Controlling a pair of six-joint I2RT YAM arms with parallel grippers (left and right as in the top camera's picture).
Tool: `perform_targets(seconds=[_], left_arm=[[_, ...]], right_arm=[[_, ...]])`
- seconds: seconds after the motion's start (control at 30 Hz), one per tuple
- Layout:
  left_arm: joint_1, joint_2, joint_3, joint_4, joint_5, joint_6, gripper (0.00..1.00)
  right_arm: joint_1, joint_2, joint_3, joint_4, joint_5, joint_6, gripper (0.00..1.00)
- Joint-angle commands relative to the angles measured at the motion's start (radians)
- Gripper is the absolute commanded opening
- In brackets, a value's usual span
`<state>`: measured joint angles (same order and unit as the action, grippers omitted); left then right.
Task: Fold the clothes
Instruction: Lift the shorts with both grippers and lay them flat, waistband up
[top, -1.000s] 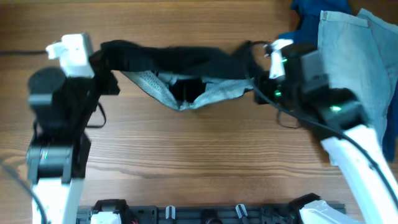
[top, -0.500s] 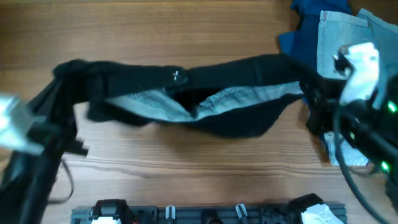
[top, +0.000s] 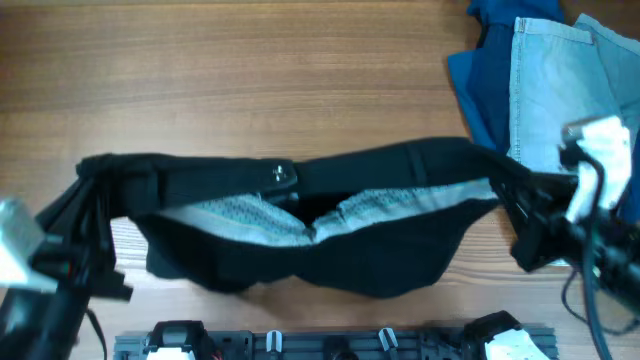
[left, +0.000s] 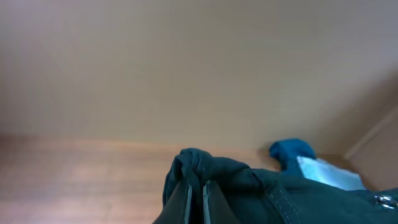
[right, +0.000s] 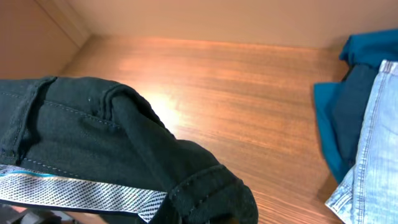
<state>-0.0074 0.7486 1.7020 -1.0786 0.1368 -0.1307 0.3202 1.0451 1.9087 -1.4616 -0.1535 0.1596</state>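
The clothes, a pair of black shorts (top: 330, 255), hang stretched wide between my two grippers over the front half of the table. The waistband faces up, showing its pale grey-white inner band (top: 250, 215) and a metal button (top: 283, 176). My left gripper (top: 98, 180) is shut on the left end of the waistband. In the left wrist view its fingers (left: 188, 200) pinch bunched black fabric (left: 205, 165). My right gripper (top: 512, 195) is shut on the right end. In the right wrist view the shorts (right: 124, 137) drape over and hide its fingers.
Light-blue denim shorts (top: 560, 90) lie on a royal-blue garment (top: 480, 80) at the back right, close behind my right arm. Both also show in the right wrist view: denim shorts (right: 373, 155), blue garment (right: 345, 118). A black rail (top: 330, 343) runs along the front edge.
Both arms have pulled toward the table's front and further apart. The shorts, bunched at the back a second ago, now hang stretched wide and nearer the front.
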Motion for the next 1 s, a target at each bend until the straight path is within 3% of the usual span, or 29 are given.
perform_targets(seconds=[0.0,0.4,0.8,0.83,0.87,0.9,0.93,0.97], left_arm=[[0.012,0.113,0.019,-0.017,-0.217,-0.005,0.04],[0.012,0.579,0.019,0.023,-0.217,-0.005,0.04],[0.011,1.091,0.019,0.362,-0.217,-0.005,0.04],[0.011,1.136,0.019,0.415,-0.217,-0.005,0.1],[0.011,1.168,0.019,0.446,-0.217,-0.005,0.43],[0.011,1.216,0.019,0.502,-0.217,-0.005,0.89],[0.011,1.232,0.019,0.528,-0.217,-0.005,1.0],[0.011,1.242,0.019,0.54,-0.217,-0.005,1.0]], right_arm=[[-0.013,0.114,0.014,0.007,0.14,0.0,0.04],[-0.014,0.578,0.014,0.223,0.184,-0.081,0.04],[-0.041,1.06,0.014,0.729,0.184,-0.105,0.04],[-0.043,1.096,0.014,0.803,0.184,-0.106,0.07],[-0.046,1.115,0.014,0.855,0.185,-0.108,0.2],[-0.051,1.141,0.014,0.94,0.184,-0.107,0.77],[-0.054,1.142,0.014,0.969,0.184,-0.107,0.91],[-0.057,1.142,0.014,0.993,0.184,-0.106,0.98]])
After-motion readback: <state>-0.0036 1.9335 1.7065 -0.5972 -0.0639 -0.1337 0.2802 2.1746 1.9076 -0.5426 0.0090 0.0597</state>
